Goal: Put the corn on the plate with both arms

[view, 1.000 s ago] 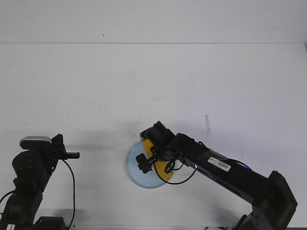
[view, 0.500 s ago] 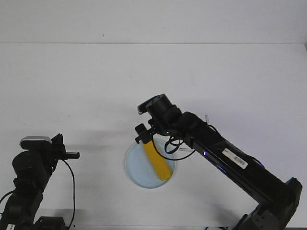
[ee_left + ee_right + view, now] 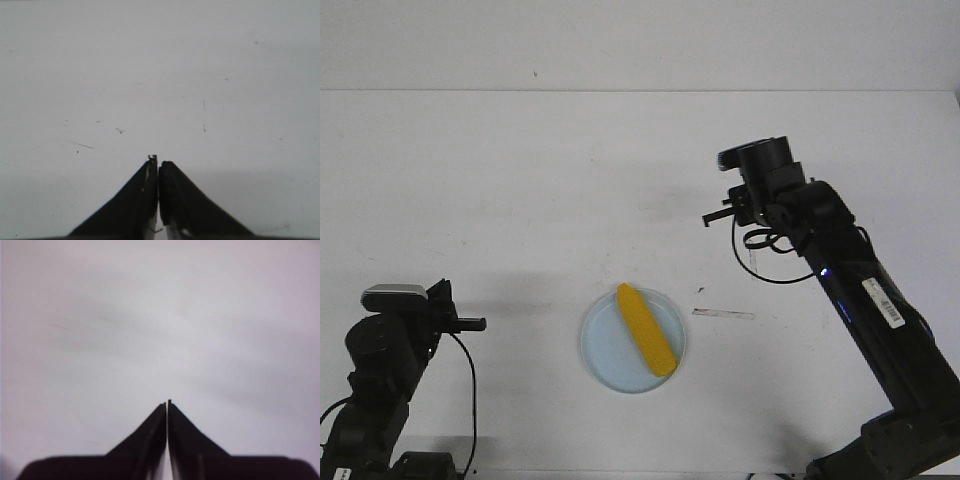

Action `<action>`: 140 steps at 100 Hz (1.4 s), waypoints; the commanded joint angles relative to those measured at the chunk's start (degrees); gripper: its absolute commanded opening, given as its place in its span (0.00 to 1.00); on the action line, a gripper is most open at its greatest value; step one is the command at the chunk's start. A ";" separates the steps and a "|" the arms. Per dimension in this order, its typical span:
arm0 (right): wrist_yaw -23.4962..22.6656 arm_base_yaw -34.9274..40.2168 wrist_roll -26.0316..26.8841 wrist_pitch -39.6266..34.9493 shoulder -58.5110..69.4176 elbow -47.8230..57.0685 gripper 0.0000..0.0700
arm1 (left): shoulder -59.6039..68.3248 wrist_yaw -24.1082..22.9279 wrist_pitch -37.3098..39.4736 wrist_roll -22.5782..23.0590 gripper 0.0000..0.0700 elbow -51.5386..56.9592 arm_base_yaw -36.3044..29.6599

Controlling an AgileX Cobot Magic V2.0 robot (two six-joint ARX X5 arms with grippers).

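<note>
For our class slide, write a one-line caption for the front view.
Corn cob lies on the pale blue plate; right gripper and left gripper, both shut, are clear of it.

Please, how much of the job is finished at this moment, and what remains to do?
Done: the corn lies on the plate, diagonally, inside the rim. In hand: nothing. The right gripper is shut and empty, raised away from the plate over bare table; the left gripper is also shut and empty, off to the side. Left: apparently nothing of the placing itself.

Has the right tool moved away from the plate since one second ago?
Yes. The right tool has moved up and right, away from the plate, where the corn lies.
</note>
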 commanded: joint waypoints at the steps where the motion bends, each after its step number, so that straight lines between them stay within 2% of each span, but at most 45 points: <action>1: -0.09 -2.03 -0.44 -0.07 -0.24 -1.66 0.01 | 0.09 -0.17 0.57 0.37 0.00 0.44 -0.09; 14: -0.92 -6.91 -0.44 3.76 -3.02 -10.78 0.01 | 0.09 -0.17 0.57 0.35 0.00 0.44 -0.09; 33: -6.58 -11.58 -0.44 14.86 -12.26 -29.53 0.01 | 0.09 -0.17 0.59 0.39 0.00 0.44 -0.50; 53: -7.69 -13.46 -0.55 23.32 -26.77 -47.63 0.01 | 0.09 -0.17 0.83 0.39 0.00 0.44 -1.57; 69: -7.67 -13.53 -0.76 25.29 -40.57 -56.87 0.01 | 0.09 -0.17 0.87 0.42 0.00 0.44 -1.97; 85: -7.65 -13.53 -1.18 24.68 -54.29 -60.96 0.01 | 0.11 -0.17 0.94 0.50 0.00 0.44 -1.97; 111: -7.67 -13.53 -1.16 23.76 -72.59 -61.24 0.01 | 0.11 -0.17 0.92 0.48 0.00 0.44 -1.97; 140: -7.56 -13.53 -1.16 23.43 -84.24 -61.24 0.01 | 0.09 -0.17 0.96 0.48 0.00 0.44 -1.97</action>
